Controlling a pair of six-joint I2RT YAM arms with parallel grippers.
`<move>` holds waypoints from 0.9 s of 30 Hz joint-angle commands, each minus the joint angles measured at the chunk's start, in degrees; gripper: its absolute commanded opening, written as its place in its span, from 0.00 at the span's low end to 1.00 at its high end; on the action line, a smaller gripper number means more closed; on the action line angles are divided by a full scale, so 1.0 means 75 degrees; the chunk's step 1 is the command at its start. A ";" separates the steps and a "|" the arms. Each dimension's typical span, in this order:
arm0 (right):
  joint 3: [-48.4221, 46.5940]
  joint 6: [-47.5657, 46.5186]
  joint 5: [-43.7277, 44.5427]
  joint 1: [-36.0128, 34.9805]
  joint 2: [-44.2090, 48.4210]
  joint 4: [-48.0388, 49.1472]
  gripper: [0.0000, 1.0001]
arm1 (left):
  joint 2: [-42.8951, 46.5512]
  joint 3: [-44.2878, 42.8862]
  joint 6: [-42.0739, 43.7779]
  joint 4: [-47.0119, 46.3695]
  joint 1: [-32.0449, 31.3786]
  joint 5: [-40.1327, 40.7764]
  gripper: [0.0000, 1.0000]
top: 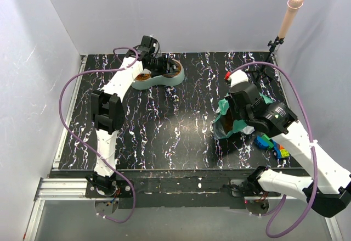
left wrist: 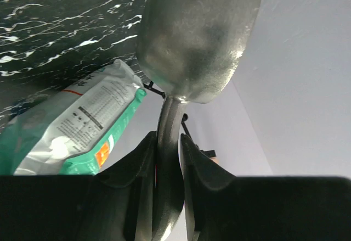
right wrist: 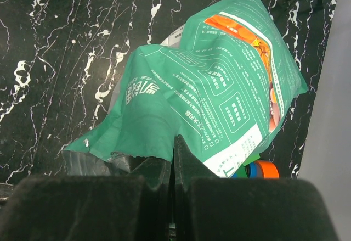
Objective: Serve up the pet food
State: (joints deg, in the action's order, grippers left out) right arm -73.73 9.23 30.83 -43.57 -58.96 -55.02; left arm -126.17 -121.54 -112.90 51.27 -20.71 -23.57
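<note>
Left end effector [left wrist: 167, 145] grips scoop [left wrist: 197, 38] handle above bowl [top: 180, 78], tabletop [top: 181, 125] far edge; tip slowly over kibble [top: 143, 77]. Right end effector [right wrist: 173, 154] pinched closed on bag [right wrist: 219, 87].

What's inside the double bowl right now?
Brown kibble shows in the left-hand compartment of the bowl. The left gripper, shut on the scoop, covers part of the right-hand compartment, but brown kibble shows there too.
</note>
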 commanded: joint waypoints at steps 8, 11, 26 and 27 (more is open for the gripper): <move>-0.1008 -0.0176 0.0015 -0.0003 -0.0412 0.0423 0.01 | 0.3401 0.3569 0.2652 -0.2251 -0.0168 -0.1027 0.00; -0.1254 -0.0118 -0.0161 -0.0015 -0.0669 0.0166 0.01 | 0.4538 0.4600 0.3601 -0.2546 -0.0192 -0.1554 0.00; -0.2648 0.0222 -0.1602 -0.0015 -0.2145 0.0106 0.01 | 1.0270 0.9184 0.5059 -0.2524 -0.0811 -0.3454 0.00; -0.2707 0.0233 -0.1707 -0.0026 -0.2263 0.0106 0.01 | 1.0446 0.9278 0.5011 -0.2279 -0.0952 -0.3420 0.00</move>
State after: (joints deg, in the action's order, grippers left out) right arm -87.64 9.91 22.22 -43.51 -74.37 -60.34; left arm -53.76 -53.76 -75.20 33.56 -24.91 -45.36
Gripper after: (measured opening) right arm 0.028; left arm 0.193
